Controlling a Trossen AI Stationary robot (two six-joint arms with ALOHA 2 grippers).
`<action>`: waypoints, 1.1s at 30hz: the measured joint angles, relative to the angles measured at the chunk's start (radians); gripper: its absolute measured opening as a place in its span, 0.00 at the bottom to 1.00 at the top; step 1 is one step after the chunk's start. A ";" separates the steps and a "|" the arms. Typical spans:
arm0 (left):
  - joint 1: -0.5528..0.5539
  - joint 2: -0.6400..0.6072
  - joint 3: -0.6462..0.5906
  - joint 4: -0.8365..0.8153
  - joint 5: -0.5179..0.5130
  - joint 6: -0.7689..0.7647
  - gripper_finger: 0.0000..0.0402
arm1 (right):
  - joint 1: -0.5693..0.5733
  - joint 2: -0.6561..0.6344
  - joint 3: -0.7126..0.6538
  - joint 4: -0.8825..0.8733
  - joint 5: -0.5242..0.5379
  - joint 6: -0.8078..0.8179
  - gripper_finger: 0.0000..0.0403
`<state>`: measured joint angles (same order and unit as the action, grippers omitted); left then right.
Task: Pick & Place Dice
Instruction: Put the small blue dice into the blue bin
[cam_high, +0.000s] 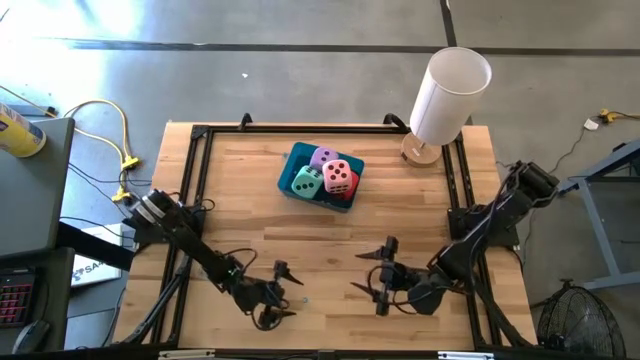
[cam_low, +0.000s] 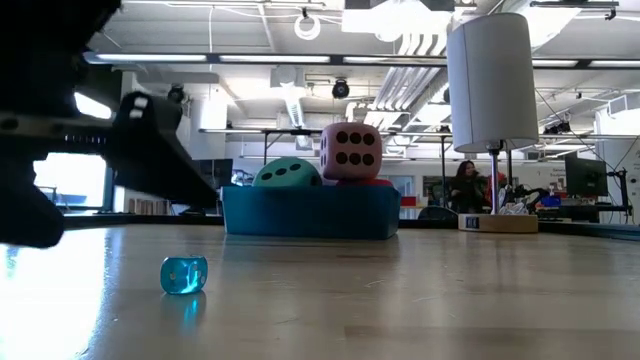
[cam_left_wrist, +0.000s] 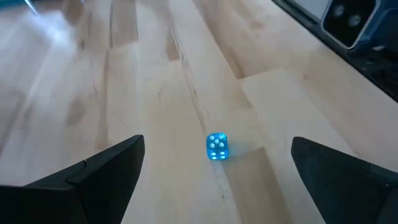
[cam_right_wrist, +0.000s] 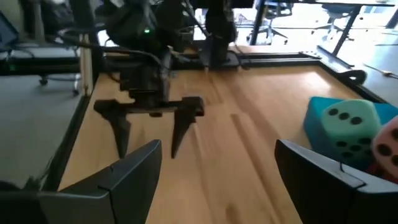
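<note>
Dice (cam_high: 327, 176) in tray (cam_high: 290, 167); small die (cam_left_wrist: 216, 147) btwn left tool (cam_left_wrist: 217, 165) fingers.

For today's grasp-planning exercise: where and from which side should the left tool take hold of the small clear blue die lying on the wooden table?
Grip the small blue die across two opposite flat side faces, coming down from above. It sits flat and alone on the bare table, clear on every side, and already lies between the left tool's open fingers.

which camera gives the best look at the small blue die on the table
The left wrist view: the small blue die lies between the open left gripper fingers, white pips clear. The low view shows it side-on. The high view barely shows it; the right wrist view doesn't.
</note>
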<state>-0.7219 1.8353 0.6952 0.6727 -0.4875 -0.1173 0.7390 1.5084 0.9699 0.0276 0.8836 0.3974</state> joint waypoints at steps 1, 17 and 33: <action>0.000 0.018 0.000 0.020 -0.001 -0.015 0.98 | 0.006 0.005 0.000 0.006 -0.002 -0.001 0.76; 0.054 0.186 0.004 0.219 0.045 -0.074 0.98 | 0.066 0.006 0.000 0.036 0.000 0.003 0.76; 0.090 0.188 0.004 0.208 0.077 -0.055 0.98 | 0.066 0.006 0.000 0.036 -0.003 0.002 0.76</action>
<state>-0.6323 2.0235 0.6991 0.8810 -0.4103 -0.1719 0.8055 1.5146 0.9695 0.0635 0.8803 0.3992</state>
